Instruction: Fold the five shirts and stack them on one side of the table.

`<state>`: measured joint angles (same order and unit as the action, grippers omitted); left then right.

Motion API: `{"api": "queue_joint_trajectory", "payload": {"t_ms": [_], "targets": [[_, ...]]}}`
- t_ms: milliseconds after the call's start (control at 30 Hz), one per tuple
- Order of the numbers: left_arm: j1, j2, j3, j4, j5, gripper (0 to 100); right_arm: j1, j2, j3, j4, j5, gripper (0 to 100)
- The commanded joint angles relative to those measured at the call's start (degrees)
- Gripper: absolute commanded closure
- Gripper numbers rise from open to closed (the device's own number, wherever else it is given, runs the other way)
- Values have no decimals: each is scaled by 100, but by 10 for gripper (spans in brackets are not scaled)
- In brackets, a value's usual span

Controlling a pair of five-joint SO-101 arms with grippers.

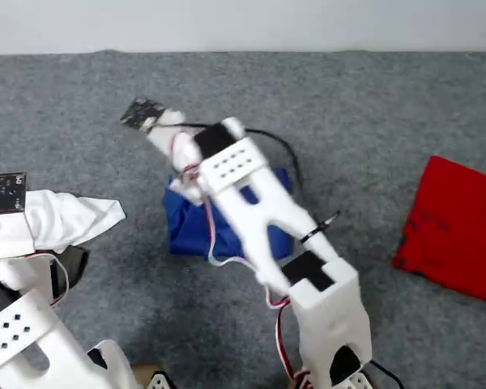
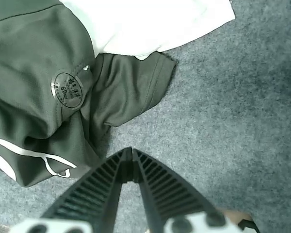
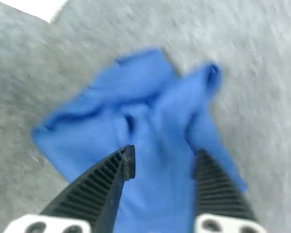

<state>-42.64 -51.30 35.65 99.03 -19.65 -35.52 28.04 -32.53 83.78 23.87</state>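
While left end effector (image 2: 132, 167) is closed, right end effector (image 3: 162, 162) gapes over the blue shirt (image 3: 150, 97).

So 4 shirts were in view. The blue shirt (image 3: 150, 111) sat crumpled in the middle, sleeves bunched up. The red shirt (image 1: 454, 223) lay folded flat, well apart on the right. On the left, a rumpled white shirt (image 2: 145, 24) overlapped a wrinkled dark green shirt (image 2: 39, 87) with white piping.
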Motion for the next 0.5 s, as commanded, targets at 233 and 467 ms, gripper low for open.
{"api": "queue_joint_trajectory", "payload": {"t_ms": [233,467], "targets": [[35,-88,-22,-9,53,993,1525,-48,-299,1121,668,988],[35,-88,-22,-9,53,993,1736,743,-325,1077,677,988]]}}
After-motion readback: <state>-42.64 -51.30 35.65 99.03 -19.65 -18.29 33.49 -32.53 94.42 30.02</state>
